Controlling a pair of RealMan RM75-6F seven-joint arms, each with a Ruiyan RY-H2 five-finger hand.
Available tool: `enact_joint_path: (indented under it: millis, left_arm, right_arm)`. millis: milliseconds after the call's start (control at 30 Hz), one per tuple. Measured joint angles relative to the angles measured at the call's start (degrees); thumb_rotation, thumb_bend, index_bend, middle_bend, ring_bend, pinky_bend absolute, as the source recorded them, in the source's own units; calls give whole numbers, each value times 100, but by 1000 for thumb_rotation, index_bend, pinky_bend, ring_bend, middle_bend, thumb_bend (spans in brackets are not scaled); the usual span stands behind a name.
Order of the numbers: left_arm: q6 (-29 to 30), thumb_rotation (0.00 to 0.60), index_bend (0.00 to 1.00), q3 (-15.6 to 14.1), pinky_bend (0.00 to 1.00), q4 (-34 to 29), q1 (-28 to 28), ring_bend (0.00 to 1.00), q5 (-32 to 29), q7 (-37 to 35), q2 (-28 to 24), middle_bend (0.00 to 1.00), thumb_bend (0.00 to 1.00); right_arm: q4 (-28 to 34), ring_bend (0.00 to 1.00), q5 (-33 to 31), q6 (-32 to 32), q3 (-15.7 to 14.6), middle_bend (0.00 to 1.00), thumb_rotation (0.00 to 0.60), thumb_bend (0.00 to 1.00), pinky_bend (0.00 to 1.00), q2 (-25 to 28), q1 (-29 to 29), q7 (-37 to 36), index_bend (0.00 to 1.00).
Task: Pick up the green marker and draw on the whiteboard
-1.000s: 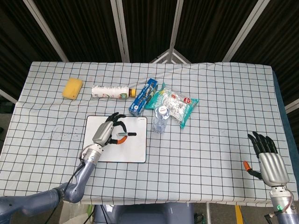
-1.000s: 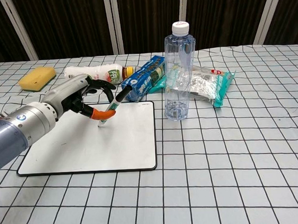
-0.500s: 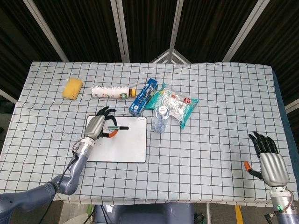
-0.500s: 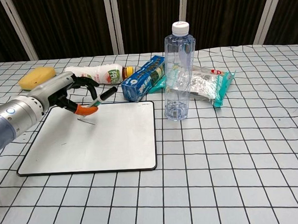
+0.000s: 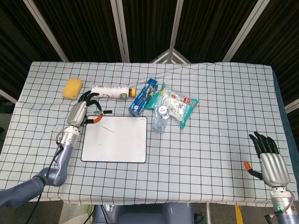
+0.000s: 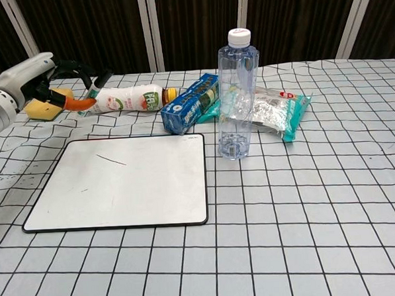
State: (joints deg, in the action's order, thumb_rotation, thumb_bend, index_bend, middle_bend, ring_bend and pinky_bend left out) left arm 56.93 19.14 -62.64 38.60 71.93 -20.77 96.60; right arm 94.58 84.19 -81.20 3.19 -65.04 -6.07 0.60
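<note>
Checked table [image 5: 219, 93], left hand [image 6: 31, 77] grasping green marker [image 6: 96, 87], right hand [image 5: 271, 161] released, head view only.

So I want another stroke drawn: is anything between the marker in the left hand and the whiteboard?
Nothing visible. The left hand holds the green marker raised past the whiteboard's far-left corner; the board lies uncovered.

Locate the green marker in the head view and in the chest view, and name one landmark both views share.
Head view: green marker in the left hand, above the whiteboard's upper left corner.
Chest view: far upper left, held raised before the lying drink bottle.
Shared landmark: the upright water bottle.
</note>
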Motion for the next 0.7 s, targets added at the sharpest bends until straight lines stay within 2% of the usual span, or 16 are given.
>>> enact_joint_path:
  millis: [267, 433, 700]
  left_arm:
    - [-122, 600, 733, -183, 51, -798, -24, 5, -156, 214, 105, 158, 512]
    - [-182, 600, 733, -311, 51, -1000, 12, 5, -246, 460, 380, 158, 512]
    - [-185, 600, 732, -333, 52, -1158, 106, 5, -404, 861, 640, 158, 512]
  right_arm:
    - [-4, 0, -42, 10, 22, 0, 600, 350, 0, 7, -2, 2, 0]
    - [-16, 0, -43, 20, 26, 0, 600, 350, 0, 15, -7, -23, 0]
    - [-35, 0, -30, 22, 31, 0, 600, 350, 0, 22, -14, -46, 0]
